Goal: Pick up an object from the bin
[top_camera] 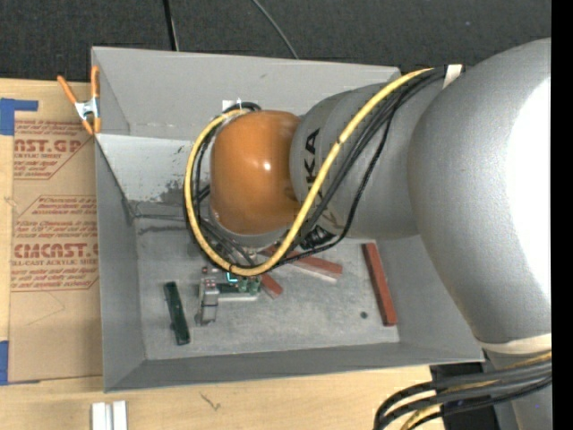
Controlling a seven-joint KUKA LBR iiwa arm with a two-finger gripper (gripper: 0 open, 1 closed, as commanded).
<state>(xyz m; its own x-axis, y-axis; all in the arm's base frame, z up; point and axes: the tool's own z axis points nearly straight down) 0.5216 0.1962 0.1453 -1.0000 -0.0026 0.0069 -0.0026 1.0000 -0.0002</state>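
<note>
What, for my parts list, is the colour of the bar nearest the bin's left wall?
Dark green; the bar shows best in the camera view.

My cover [251,168] glossy smooth orange plastic, my arm [483,204] satin silver shell, cable [187,195] smooth yellow sheath, bin [116,267] matt grey metal, floor scuffed and scratched, green bar [176,313] dull dark, red strip [380,284] matt, material unclear

A dark green stick [176,313] lies flat, its length running up and down the view. Far to the stick's right lies 1 reddish-brown strip [380,284], slightly slanted. Closer on the stick's right, a little higher, sit a small red scrap [271,285] and, farther right, a flat red-and-pale piece [315,268].
</note>
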